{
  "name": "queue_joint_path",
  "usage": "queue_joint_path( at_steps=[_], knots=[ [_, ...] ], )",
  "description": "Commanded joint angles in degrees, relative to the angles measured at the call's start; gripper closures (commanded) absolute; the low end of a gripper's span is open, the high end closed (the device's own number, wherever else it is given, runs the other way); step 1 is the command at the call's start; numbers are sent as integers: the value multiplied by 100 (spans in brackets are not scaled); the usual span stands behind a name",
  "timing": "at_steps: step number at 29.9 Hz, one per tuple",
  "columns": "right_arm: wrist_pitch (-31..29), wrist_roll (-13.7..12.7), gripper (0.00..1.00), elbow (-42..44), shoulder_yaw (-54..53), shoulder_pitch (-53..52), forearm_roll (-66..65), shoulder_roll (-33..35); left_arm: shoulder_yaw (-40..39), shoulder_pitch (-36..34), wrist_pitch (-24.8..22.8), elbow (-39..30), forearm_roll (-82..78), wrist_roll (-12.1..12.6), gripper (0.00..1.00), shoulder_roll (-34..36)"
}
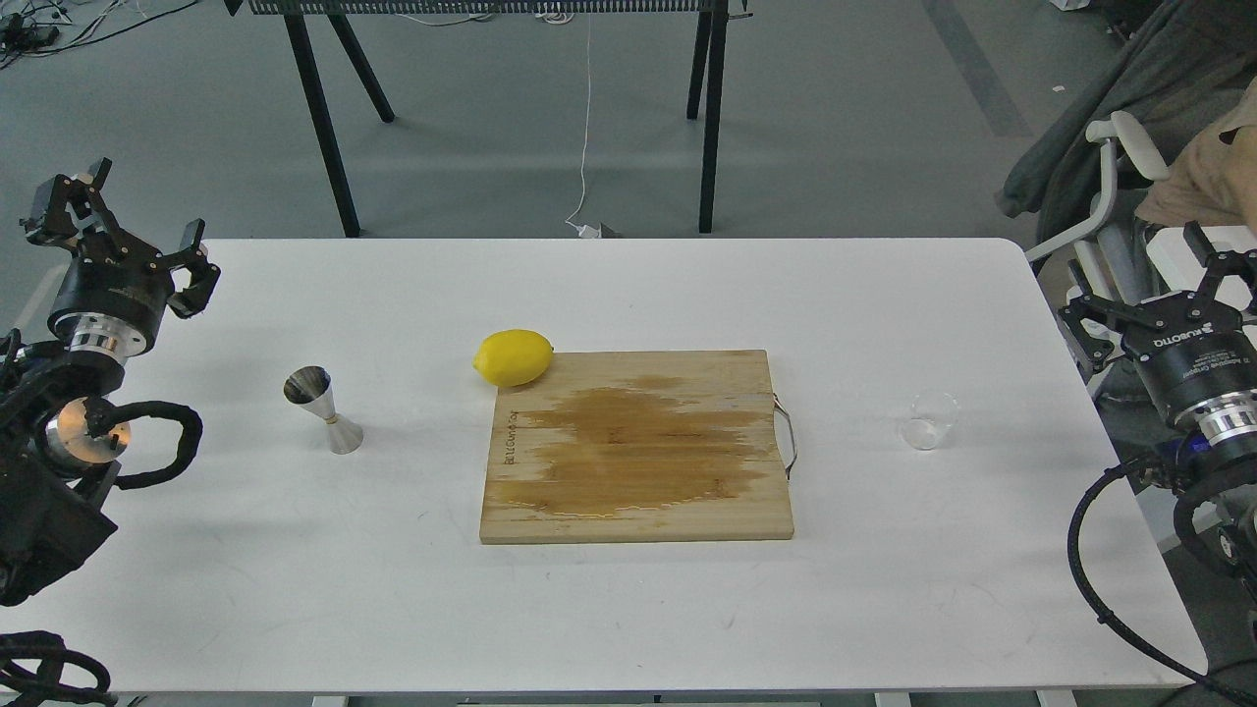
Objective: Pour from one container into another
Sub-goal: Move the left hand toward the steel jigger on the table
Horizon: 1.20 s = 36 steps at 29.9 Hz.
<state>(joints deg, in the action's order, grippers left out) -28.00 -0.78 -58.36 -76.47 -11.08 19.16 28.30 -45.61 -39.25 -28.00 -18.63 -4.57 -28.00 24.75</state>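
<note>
A small clear cup (928,420) stands upright on the right part of the white table (628,609). On the left part stands a shiny steel jigger (323,409), upright with its mouth tilted toward me. My left gripper (123,221) hovers open over the table's far left edge, well behind and left of the jigger, nothing between its fingers. Off the table's right edge my right gripper (1139,285) is open and empty too, to the right of the cup and apart from it.
A wooden cutting board (636,447) with a wet dark stain lies in the middle, a metal handle on its right side. A yellow lemon (513,356) rests at its far left corner. Black table legs and a chair stand beyond the table.
</note>
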Motion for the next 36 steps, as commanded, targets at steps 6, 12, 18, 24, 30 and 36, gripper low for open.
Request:
queue_joint_path(
  at_steps=[6,12,18,24,30,36],
  knots=[
    [0,-1,1,0,0,0,0,0,8,22,0,0,0,0,0,12],
    [0,-1,1,0,0,18,0,-9,-18,49,0,17,17,0,0,82],
    [0,8,1,-18,-9,26,9,-9,0,93,0,35,-79,0,0,213],
    [0,8,1,-44,-35,9,9,-9,131,-56,0,9,-1026,0,0,1250],
    [0,8,1,-53,-9,18,9,-9,114,-390,0,-561,-2266,0,0,1768],
    [0,8,1,-44,9,26,0,-9,105,-496,0,-2238,-4486,0,0,2463]
  ],
)
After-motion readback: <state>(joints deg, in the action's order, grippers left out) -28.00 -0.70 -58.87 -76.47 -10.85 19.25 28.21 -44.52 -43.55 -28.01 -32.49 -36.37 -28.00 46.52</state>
